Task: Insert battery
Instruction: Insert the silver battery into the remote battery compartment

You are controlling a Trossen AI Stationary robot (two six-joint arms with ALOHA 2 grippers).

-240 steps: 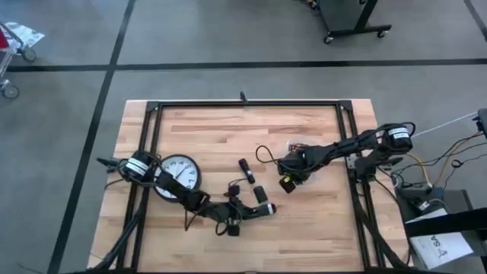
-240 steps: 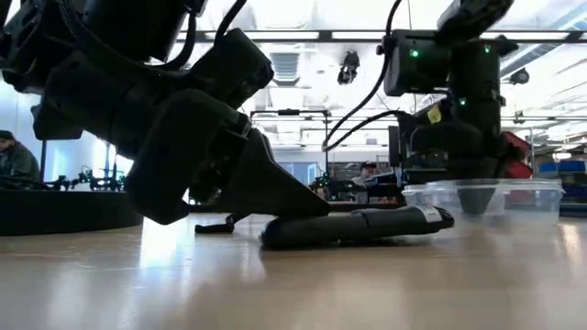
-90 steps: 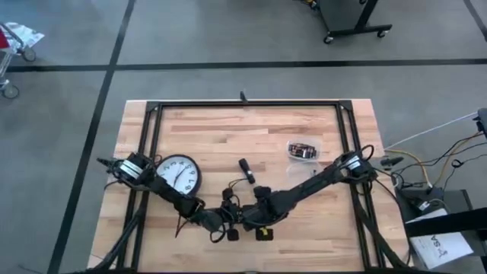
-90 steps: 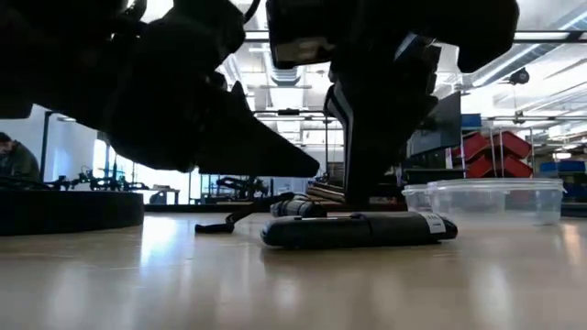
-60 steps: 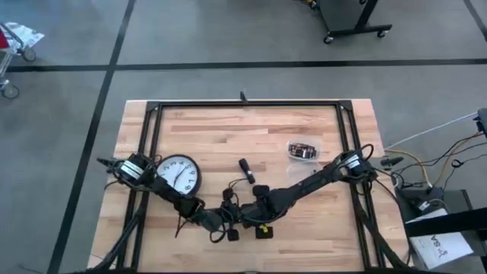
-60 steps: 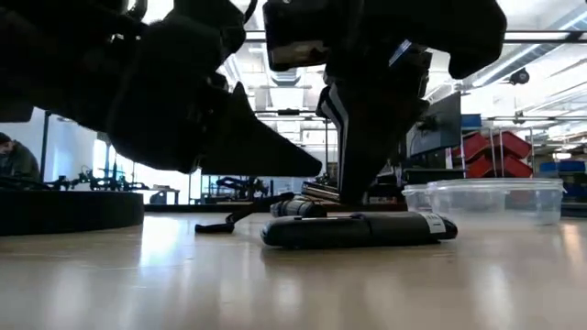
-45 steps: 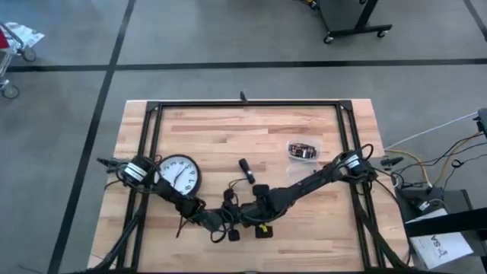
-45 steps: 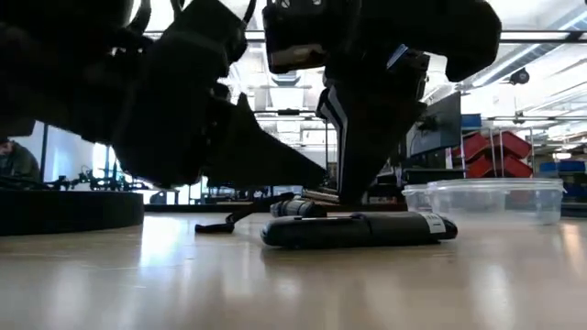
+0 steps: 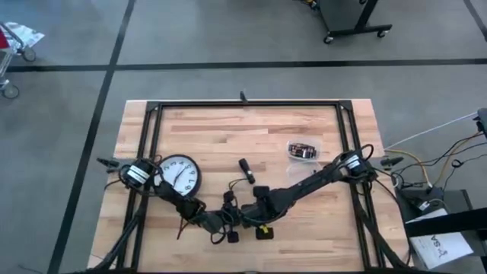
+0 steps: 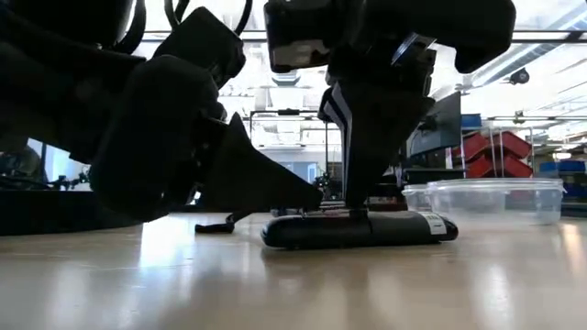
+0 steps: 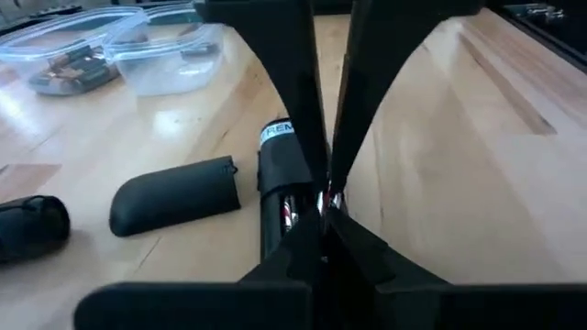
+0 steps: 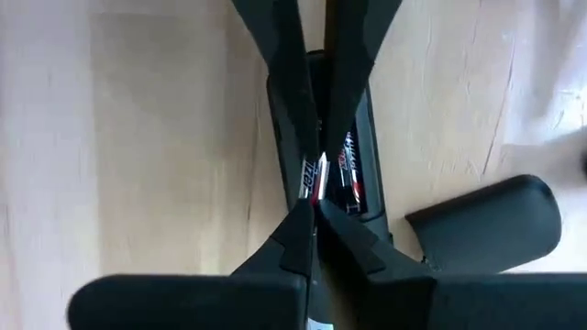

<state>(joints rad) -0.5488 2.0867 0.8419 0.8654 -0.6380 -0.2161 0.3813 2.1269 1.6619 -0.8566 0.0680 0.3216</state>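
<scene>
Meeting over the long black plastic remote control (image 10: 358, 228), both arms work near the front middle of the pale wooden butcher-block table (image 9: 304, 125). The remote lies flat with its back up and its battery bay open; a cylindrical battery with red and silver print (image 12: 352, 174) lies in that bay. The right gripper (image 12: 314, 188) points straight down into the bay, its fingers nearly closed on a slim silvery battery (image 12: 313, 173), touching the remote. The left gripper (image 11: 323, 203) reaches in opposite it at the same spot, fingers drawn almost together at their tips; whether they pinch anything I cannot tell. Just beside the remote lies its curved black plastic battery cover (image 11: 176, 193). Farther back from the remote sit two clear plastic tubs (image 11: 119, 48).
</scene>
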